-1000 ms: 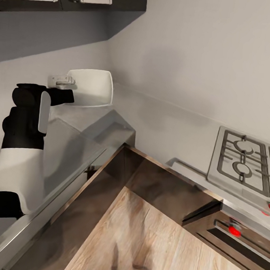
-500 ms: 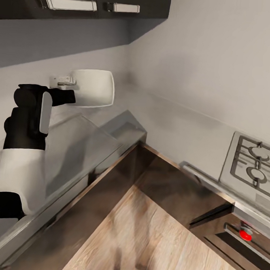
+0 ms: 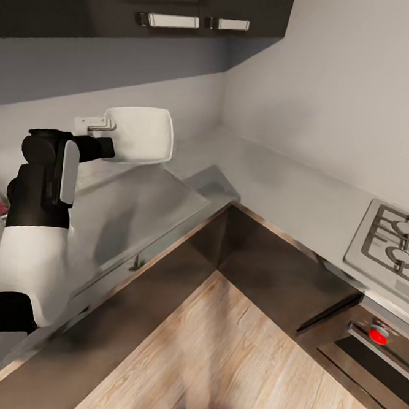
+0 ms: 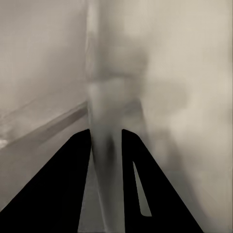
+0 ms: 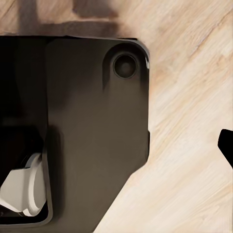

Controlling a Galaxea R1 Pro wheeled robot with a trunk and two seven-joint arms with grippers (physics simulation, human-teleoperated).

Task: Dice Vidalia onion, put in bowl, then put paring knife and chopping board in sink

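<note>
Bowl (image 3: 139, 135) pinched at its rim by left claw (image 3: 103, 123), held off countertop (image 3: 143, 203); dicing progress unclear.

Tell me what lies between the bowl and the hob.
In the head view, nothing stands there. The grey worktop running around the corner from the bowl to the hob is bare.

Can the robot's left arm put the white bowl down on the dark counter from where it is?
Probably yes. The left gripper holds the bowl by its edge above the countertop, and nothing stands under it there.
</note>
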